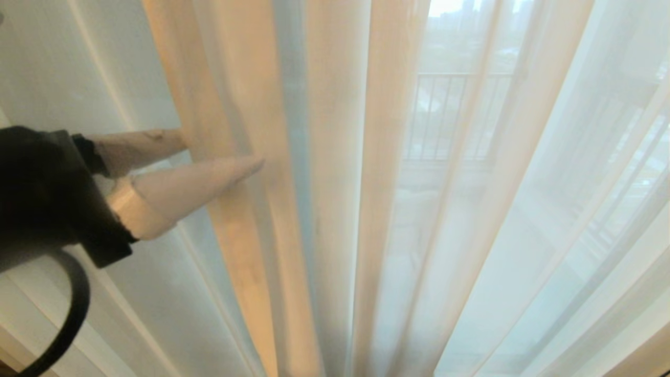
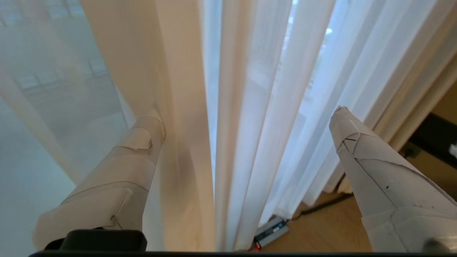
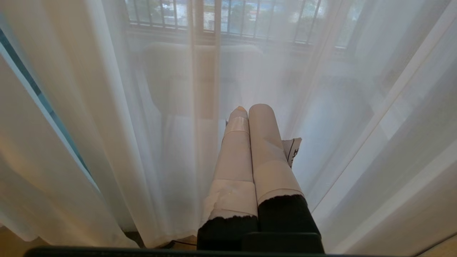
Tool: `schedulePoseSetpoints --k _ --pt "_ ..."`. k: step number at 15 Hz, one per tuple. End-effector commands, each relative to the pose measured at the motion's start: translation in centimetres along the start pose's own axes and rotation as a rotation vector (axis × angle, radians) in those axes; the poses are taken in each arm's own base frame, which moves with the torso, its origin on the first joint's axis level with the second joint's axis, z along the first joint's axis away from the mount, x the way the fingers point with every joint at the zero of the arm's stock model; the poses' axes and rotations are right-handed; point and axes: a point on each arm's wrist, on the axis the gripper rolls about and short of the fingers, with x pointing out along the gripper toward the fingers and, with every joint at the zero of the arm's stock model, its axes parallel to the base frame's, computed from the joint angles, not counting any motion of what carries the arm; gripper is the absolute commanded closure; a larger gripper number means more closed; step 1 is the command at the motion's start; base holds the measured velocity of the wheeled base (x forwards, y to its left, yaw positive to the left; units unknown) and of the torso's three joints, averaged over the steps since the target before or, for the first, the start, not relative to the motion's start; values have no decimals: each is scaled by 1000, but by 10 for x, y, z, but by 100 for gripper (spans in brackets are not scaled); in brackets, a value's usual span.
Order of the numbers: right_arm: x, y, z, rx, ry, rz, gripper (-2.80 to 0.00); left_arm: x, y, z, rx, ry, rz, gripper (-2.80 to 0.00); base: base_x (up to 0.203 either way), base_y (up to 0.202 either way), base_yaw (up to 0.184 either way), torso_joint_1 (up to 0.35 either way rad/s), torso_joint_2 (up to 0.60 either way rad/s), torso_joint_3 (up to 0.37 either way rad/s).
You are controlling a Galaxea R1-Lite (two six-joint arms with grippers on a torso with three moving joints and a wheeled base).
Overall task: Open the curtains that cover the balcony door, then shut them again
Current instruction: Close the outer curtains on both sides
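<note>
Daylight from the balcony passes through the curtains (image 1: 335,209), which hang in long vertical folds down to the wooden floor (image 2: 321,228) — thick beige folds at the middle, thin white sheers on both sides. At the left, the left gripper (image 1: 222,152) stands with fingers spread wide, one finger (image 2: 142,142) touching the beige fold, holding nothing. The right gripper (image 3: 250,110) has its fingers pressed together, empty, before the sheer — railing bars (image 3: 228,18) show beyond.

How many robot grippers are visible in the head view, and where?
1. The left gripper is at the picture's left, open around a beige curtain fold. The right gripper shows only in its wrist view, shut before the sheer.
</note>
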Motion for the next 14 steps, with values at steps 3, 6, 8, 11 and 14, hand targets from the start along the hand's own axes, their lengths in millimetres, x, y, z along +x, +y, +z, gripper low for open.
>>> schedulePoseSetpoints --k 3,6,8,11,14 --pt "0 0 0 -1 2 1 0 -33 0 -12 0 30 4 -280 0 0 0 0 0 0" --pt "0 0 0 -1 2 1 0 -37 5 -27 2 72 99 -280 0 0 0 0 0 0" --pt "0 0 0 -1 2 1 0 -37 9 -34 8 93 180 -280 0 0 0 0 0 0" --pt "0 0 0 -1 2 1 0 -36 13 -43 15 118 287 -280 0 0 0 0 0 0" --pt "0 0 0 -1 2 1 0 -38 15 -47 22 125 383 -280 0 0 0 0 0 0"
